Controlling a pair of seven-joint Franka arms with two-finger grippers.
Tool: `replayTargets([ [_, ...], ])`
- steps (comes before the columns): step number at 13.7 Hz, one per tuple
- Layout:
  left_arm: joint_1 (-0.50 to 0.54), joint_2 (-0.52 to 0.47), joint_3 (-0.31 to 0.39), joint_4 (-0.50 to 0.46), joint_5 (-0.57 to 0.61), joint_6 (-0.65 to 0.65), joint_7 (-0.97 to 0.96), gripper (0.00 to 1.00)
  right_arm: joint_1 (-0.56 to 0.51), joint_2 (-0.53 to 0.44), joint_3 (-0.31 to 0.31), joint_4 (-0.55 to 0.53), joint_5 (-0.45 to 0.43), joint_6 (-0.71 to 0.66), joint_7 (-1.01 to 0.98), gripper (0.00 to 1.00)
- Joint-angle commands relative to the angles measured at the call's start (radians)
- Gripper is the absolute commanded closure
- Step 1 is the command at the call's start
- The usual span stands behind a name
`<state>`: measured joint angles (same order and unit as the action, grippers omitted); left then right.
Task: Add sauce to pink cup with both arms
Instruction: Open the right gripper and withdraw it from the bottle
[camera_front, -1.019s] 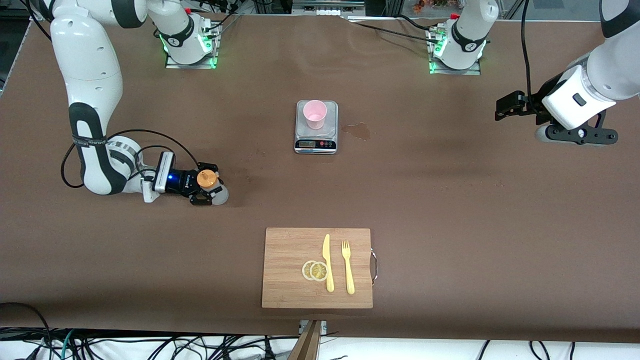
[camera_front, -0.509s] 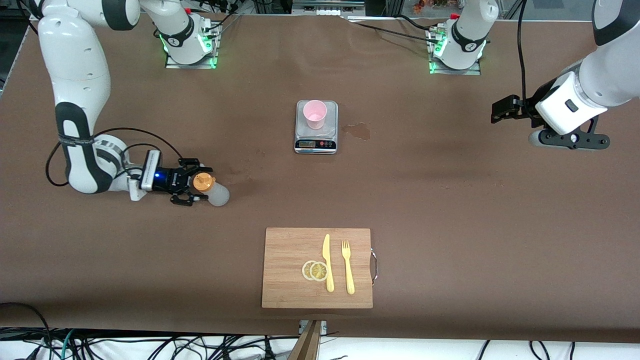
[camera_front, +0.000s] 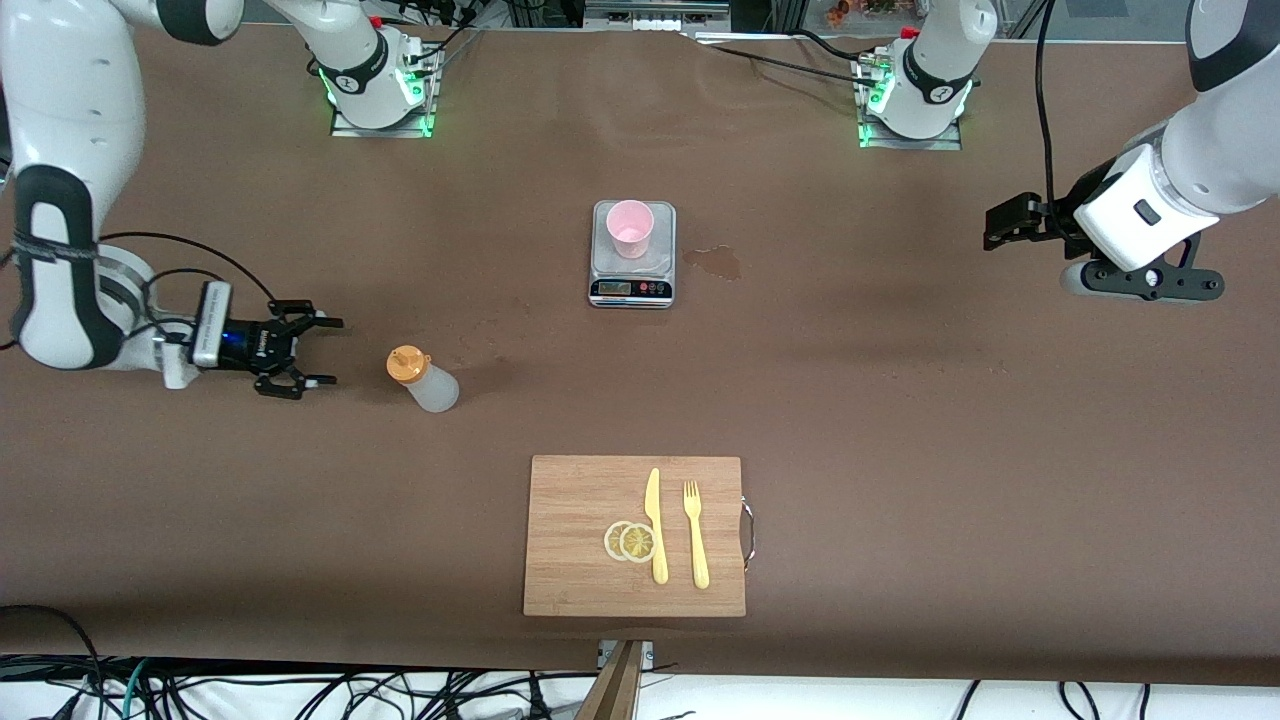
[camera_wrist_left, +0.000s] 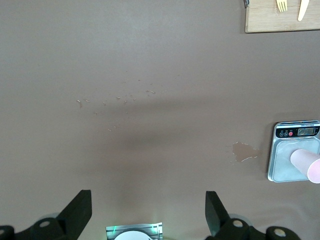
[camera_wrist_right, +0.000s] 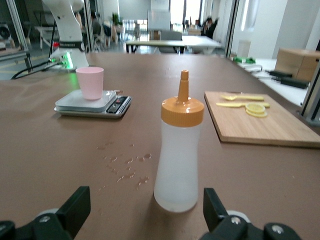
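Note:
The sauce bottle, whitish with an orange nozzle cap, stands upright on the table by itself, nearer to the front camera than the scale and toward the right arm's end. My right gripper is open, low beside the bottle and a short gap away from it. Its wrist view shows the bottle just ahead of the gripper, outside the fingers. The pink cup stands on the grey scale. My left gripper waits open and empty over the left arm's end of the table, the cup far off in its view.
A wooden cutting board lies near the table's front edge with a yellow knife, a yellow fork and two lemon slices on it. A wet stain marks the table beside the scale. Small droplets dot the table near the bottle.
My right gripper opened, let go of the sauce bottle and drew back toward the right arm's end of the table. The bottle stays standing. The left arm barely shifted.

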<state>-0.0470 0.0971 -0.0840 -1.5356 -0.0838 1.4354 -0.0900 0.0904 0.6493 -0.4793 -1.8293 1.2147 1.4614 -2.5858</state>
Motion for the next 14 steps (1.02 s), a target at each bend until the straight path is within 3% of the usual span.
replayTargets([
  [1, -0.004, 0.007, 0.003, 0.02, -0.008, 0.0, 0.018, 0.0, 0.002, -0.205, 0.004, -0.03, -0.188, 0.12, 0.226, 0.0],
  [6, 0.007, 0.0, 0.009, 0.022, -0.01, -0.001, 0.018, 0.0, 0.023, -0.468, 0.022, -0.03, -0.533, 0.229, 0.834, 0.0],
  [10, 0.006, 0.003, 0.006, 0.022, -0.011, -0.001, 0.006, 0.0, 0.109, -0.667, 0.037, -0.024, -0.862, 0.263, 1.443, 0.0],
  [12, 0.006, 0.003, 0.006, 0.022, -0.011, 0.0, 0.006, 0.0, 0.14, -0.743, 0.097, -0.002, -1.012, 0.232, 1.753, 0.0],
  [14, 0.006, 0.003, 0.006, 0.022, -0.011, 0.0, 0.006, 0.0, 0.14, -0.752, 0.152, 0.06, -1.079, 0.147, 1.973, 0.0],
])
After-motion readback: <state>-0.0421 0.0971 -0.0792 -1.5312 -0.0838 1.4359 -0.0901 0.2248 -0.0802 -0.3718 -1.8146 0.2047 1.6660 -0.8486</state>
